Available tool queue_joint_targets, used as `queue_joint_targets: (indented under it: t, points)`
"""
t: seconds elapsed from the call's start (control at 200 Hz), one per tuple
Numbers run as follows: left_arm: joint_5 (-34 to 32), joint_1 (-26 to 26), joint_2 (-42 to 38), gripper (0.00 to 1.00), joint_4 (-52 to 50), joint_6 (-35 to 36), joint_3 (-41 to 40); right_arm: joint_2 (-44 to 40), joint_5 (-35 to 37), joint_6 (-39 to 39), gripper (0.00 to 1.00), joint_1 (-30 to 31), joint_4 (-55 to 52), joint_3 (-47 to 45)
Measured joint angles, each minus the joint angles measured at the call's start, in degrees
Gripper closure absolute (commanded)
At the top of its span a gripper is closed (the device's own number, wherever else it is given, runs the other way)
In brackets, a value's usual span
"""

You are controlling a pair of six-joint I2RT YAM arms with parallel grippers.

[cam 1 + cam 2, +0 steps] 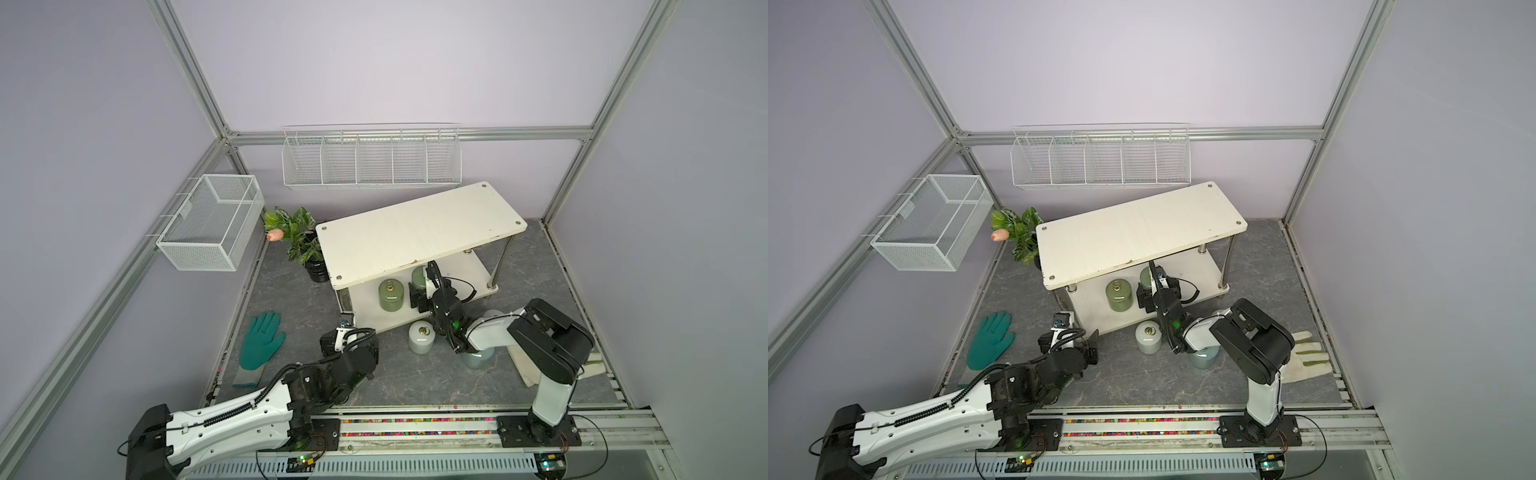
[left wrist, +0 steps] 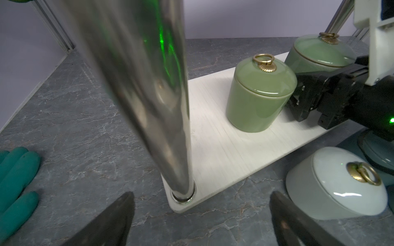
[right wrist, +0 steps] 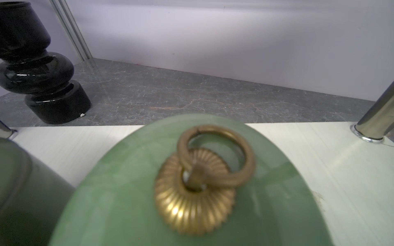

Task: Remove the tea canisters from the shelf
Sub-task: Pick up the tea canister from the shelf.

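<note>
Shelf: cream-white 2-tier shelf (image 1: 415, 232), set askew mid-scene on the grey marbled floor (image 1: 415, 382).
Lower tier: 2 olive jars, both upright; left green canister (image 1: 390, 296) toward the near edge, right green canister (image 1: 417, 276) just behind and right of it; touching or apart, impossible to tell.
Off the shelf: white canister (image 1: 422, 337) upright on the floor, just in front of the lower board's near edge; pale blue canister (image 1: 1204, 358) on the floor to its right, partly hidden under the right arm.
Right claw: right gripper (image 2: 300, 104) reaching in under the top board, against the near side of the right green canister; brass ring (image 3: 215, 157) close below the wrist camera; fingers unseen there, so gripping or not, cannot tell.
Left claw: left gripper (image 2: 202, 198) low at the shelf's near left corner, jaws spread wide, holding nothing, facing the chrome leg (image 2: 149, 95).
Surroundings: teal glove (image 1: 262, 345) near left; white glove (image 1: 1304, 357) near right; black plant pot (image 1: 316, 270) far left of the shelf; 2 wire baskets (image 1: 370, 160) on the walls.
</note>
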Motion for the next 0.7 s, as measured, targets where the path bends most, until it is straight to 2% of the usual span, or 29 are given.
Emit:
queue_joint_targets:
  t: [0.145, 0.31, 0.37, 0.7]
  points:
    - [0.0, 0.0, 0.0, 0.00, 0.2, 0.0, 0.0, 0.0, 0.0, -0.1, 0.25, 0.0, 0.2, 0.0]
    - [0.0, 0.0, 0.0, 0.00, 0.2, 0.0, 0.0, 0.0, 0.0, -0.1, 0.30, 0.0, 0.2, 0.0]
    - [0.0, 0.0, 0.0, 0.00, 0.3, 0.0, 0.0, 0.0, 0.0, -0.1, 0.37, 0.0, 0.2, 0.0]
    - [0.0, 0.0, 0.0, 0.00, 1.0, 0.0, 0.0, -0.4, 0.0, -0.5, 0.39, 0.0, 0.5, -0.7]
